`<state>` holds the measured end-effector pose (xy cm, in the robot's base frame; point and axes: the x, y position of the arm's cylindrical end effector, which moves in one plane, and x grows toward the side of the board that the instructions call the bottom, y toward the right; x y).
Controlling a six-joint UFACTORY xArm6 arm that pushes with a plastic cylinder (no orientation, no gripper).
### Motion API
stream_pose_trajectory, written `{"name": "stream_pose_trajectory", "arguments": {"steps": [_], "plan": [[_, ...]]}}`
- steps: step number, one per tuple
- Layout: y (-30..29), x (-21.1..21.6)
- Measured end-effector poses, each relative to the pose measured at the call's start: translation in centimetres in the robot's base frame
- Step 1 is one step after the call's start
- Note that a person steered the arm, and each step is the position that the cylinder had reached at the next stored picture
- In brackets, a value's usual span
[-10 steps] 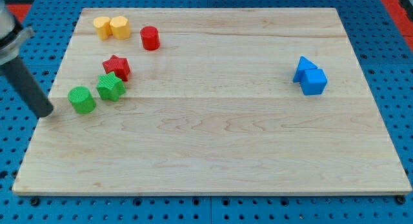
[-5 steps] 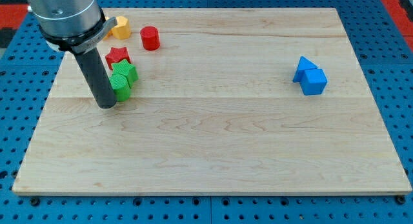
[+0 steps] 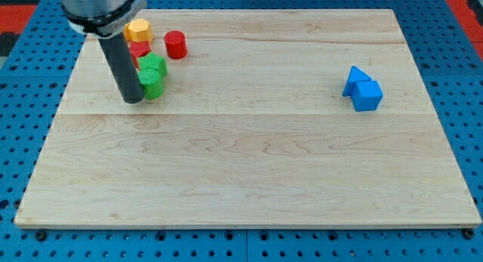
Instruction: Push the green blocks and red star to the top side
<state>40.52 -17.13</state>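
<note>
My tip (image 3: 133, 100) rests on the wooden board (image 3: 249, 156) at the upper left, touching the left side of the lower green block (image 3: 152, 86). A second green block (image 3: 154, 67) sits just above it, the two pressed together. The red star (image 3: 139, 52) is partly hidden behind the rod, just above and left of the green blocks. A red cylinder (image 3: 175, 44) stands to the right of the star. A yellow block (image 3: 138, 30) shows near the board's top edge, beside the rod.
A blue triangle (image 3: 355, 80) and a blue cube (image 3: 368, 96) touch each other at the view's right. A blue pegboard surface (image 3: 23, 126) surrounds the board.
My tip has moved up and right, pushing the two green blocks and the red star toward the view's top, closer to the yellow block and red cylinder.
</note>
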Motion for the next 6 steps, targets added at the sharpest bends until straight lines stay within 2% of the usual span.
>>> {"name": "stream_pose_trajectory", "arguments": {"steps": [2, 3, 4, 6], "plan": [[0.0, -3.1], [0.1, 1.3], [2.2, 1.9], [3.6, -2.3]]}}
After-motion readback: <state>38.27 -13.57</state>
